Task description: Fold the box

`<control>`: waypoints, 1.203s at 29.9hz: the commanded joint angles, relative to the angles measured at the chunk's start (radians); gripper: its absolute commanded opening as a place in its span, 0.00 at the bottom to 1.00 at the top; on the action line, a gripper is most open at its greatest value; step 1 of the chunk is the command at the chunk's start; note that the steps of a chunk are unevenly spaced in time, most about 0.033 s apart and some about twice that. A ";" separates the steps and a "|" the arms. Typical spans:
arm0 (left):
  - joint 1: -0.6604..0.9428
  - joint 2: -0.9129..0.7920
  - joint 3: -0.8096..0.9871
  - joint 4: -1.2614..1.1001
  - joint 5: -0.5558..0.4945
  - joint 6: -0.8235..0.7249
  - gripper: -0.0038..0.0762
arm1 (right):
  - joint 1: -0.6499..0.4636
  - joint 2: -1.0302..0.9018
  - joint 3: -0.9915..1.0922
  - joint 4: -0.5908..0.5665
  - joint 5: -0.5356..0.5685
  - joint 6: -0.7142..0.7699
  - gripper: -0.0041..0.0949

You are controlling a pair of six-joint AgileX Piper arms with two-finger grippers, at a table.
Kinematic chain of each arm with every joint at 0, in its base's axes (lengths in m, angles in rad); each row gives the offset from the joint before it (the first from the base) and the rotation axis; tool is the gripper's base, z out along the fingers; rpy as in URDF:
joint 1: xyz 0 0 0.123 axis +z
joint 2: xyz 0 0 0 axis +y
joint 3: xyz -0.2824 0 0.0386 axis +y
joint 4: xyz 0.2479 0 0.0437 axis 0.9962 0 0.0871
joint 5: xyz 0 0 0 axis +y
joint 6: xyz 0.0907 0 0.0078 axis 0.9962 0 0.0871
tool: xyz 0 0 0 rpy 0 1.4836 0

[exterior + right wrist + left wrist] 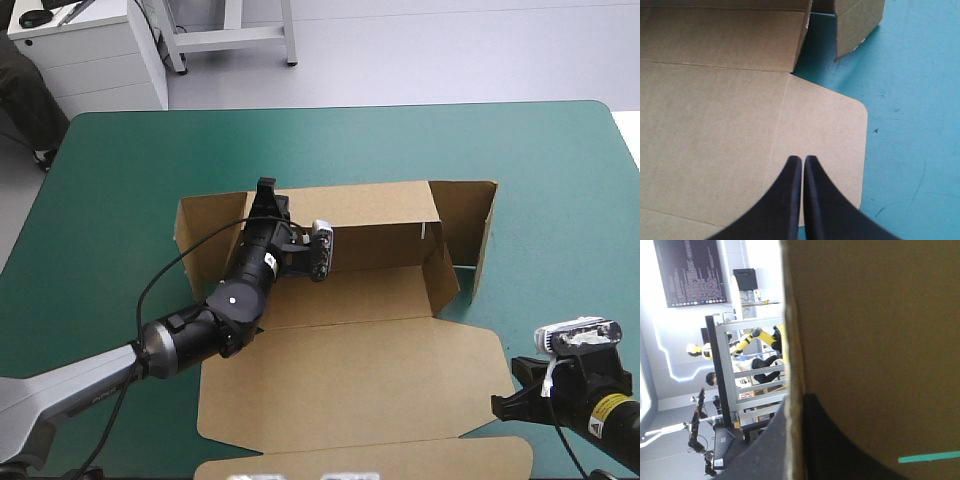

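The brown box (350, 380) lies mid-table as an open tray. Its back wall (370, 205) and right wall (445, 265) stand raised, and the lid lies flat toward the near edge. My left gripper (265, 190) reaches over the tray's left part and is shut on the back wall's top edge. In the left wrist view the board (875, 330) runs between the black fingers (840, 445). My right gripper (497, 405) is shut and holds nothing. It hovers over the lid's rounded right flap (825, 130), fingertips together (803, 159).
Teal-green cover (120, 170) surrounds the box, widest at the left and far side. An outer flap (485, 230) sticks up past the right wall. The lid's front strip (360, 462) reaches the table's near edge. A white cabinet (90, 50) stands beyond the far left corner.
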 commanded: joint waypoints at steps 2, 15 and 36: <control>-0.064 -0.046 0.011 0.192 0.077 -0.151 0.04 | -0.005 0.007 -0.024 -0.014 -0.061 -0.004 0.04; -0.136 -0.046 0.023 0.198 0.168 -0.151 0.04 | -0.005 0.007 -0.024 -0.013 -0.060 -0.004 0.04; -0.136 -0.046 0.025 0.198 0.174 -0.151 0.04 | -0.005 0.080 -0.168 -0.173 -0.002 0.183 0.76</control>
